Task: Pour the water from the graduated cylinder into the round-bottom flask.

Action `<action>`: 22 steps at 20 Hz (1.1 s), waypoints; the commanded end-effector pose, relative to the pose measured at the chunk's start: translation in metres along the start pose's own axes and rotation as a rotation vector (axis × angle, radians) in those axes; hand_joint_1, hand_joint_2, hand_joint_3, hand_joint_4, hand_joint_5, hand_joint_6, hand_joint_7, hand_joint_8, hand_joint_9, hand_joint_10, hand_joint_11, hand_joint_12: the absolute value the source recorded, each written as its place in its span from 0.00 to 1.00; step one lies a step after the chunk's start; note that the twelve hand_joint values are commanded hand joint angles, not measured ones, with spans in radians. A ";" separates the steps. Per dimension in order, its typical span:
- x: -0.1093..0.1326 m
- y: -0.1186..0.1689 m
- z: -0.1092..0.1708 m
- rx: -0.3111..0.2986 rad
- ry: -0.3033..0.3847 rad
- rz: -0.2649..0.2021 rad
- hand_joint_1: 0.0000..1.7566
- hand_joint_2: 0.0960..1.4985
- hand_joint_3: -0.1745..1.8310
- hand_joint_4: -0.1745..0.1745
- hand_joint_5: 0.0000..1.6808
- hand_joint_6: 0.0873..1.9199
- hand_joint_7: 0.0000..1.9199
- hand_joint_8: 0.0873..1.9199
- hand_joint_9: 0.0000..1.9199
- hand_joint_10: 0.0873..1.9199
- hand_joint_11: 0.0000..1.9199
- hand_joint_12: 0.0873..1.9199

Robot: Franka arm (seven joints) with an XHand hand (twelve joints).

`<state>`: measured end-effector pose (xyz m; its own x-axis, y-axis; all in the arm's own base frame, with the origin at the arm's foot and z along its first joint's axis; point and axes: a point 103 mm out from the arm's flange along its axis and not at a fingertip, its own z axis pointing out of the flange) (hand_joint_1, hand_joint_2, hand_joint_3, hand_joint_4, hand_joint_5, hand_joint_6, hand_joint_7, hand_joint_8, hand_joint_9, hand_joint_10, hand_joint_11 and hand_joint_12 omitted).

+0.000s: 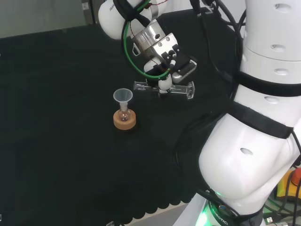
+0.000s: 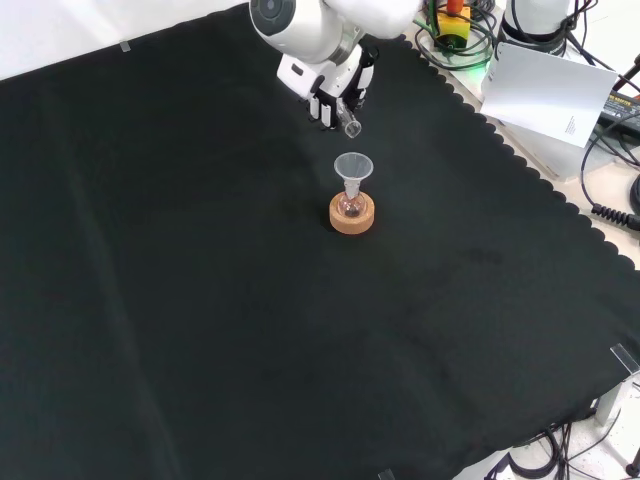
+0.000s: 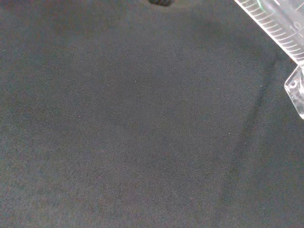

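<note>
Graduated cylinder, clear and ribbed with marks, lies nearly level in the curled fingers of the hand, just right of the glass flask with funnel on its round cork ring in the head view.

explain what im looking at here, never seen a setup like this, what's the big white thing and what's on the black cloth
The big white shapes are the links of one robot arm. It ends in a black and white hand with fingers. One picture looks over the arm from behind, one looks down from in front, and one comes from a camera at the wrist.

On the black cloth stands a small round-bottom flask in a cork ring, with a clear funnel in its neck. The hand holds a clear graduated cylinder lying nearly level, beside the funnel and not over it. The wrist picture shows its printed scale up close.
</note>
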<state>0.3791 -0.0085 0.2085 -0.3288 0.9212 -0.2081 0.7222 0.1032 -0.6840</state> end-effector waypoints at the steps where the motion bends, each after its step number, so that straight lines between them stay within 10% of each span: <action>1: -0.001 0.001 -0.001 0.003 -0.005 0.005 0.78 0.71 0.08 0.76 0.64 0.27 0.52 0.50 0.70 0.04 0.55 0.45; 22: 0.023 0.009 -0.015 0.062 -0.090 0.085 0.78 0.71 0.08 0.74 0.64 0.27 0.52 0.50 0.70 0.04 0.55 0.44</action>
<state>0.3866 0.0160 0.2072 -0.3227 0.8912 -0.3188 0.7142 0.0083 -0.6998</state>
